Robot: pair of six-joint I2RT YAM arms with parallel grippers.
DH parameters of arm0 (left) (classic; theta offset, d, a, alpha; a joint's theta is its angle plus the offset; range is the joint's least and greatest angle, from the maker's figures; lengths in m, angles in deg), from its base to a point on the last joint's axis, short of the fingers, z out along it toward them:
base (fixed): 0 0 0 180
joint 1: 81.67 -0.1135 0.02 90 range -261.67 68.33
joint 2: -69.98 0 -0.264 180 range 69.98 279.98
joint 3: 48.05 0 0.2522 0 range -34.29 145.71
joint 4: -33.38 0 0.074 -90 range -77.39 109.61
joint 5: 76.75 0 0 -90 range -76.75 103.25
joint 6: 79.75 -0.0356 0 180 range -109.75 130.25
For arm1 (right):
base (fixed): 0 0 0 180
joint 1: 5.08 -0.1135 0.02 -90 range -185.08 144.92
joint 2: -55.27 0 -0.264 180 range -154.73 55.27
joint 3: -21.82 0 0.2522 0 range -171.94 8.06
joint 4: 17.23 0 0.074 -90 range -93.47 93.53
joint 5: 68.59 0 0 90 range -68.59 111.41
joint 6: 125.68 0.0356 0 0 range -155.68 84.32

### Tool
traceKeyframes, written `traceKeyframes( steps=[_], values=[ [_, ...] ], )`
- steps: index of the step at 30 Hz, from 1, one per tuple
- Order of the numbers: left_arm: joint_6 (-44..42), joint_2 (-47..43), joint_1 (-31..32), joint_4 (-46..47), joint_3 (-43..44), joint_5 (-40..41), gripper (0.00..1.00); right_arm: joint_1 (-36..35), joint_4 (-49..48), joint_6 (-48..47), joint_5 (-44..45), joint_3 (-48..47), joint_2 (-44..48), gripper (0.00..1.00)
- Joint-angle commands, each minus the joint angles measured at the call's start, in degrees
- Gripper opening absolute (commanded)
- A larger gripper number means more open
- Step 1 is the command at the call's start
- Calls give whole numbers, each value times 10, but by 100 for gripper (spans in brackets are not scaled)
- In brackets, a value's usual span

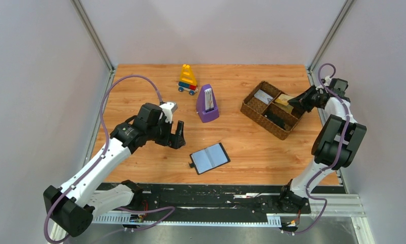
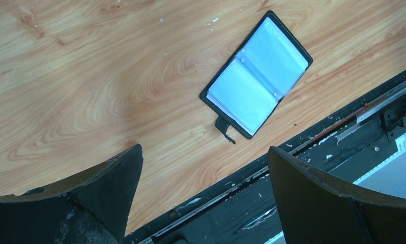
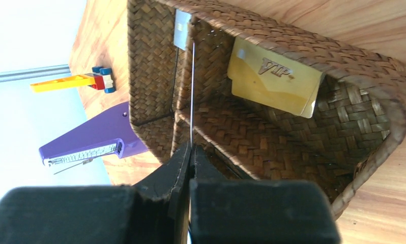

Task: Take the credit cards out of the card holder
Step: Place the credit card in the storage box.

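Note:
The card holder (image 1: 209, 158) lies open and flat near the table's front edge, its two grey-blue panels facing up; it also shows in the left wrist view (image 2: 257, 76). My left gripper (image 1: 177, 134) is open and empty, to the left of it and apart from it (image 2: 205, 165). My right gripper (image 1: 295, 103) is over the brown woven tray (image 1: 252, 113) and is shut (image 3: 191, 148) on a thin card (image 3: 192, 91) seen edge-on. A yellow-orange card (image 3: 272, 76) with dark "VIP" print leans in one tray compartment (image 1: 284, 100). A silver card (image 1: 263, 96) lies in another.
A purple metronome (image 1: 207, 104) and a yellow toy on wheels (image 1: 187, 79) stand behind the centre. A dark flat item (image 1: 277, 120) lies in the tray's near compartment. The black rail (image 2: 313, 168) runs along the table's front edge.

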Motion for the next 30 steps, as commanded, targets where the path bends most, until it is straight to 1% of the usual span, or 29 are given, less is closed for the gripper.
traceKeyframes(
  steps=[1, 19, 30],
  values=[
    [-19, -25, 2, 6, 8, 0, 100, 6, 5, -14, 5, -37, -26, 0],
    [-19, -29, 2, 7, 8, 8, 100, 6, 5, -13, -14, -70, -91, 1],
    [-19, -32, 2, 7, 8, 12, 100, 6, 3, -8, -15, -84, -119, 8]
  ],
)
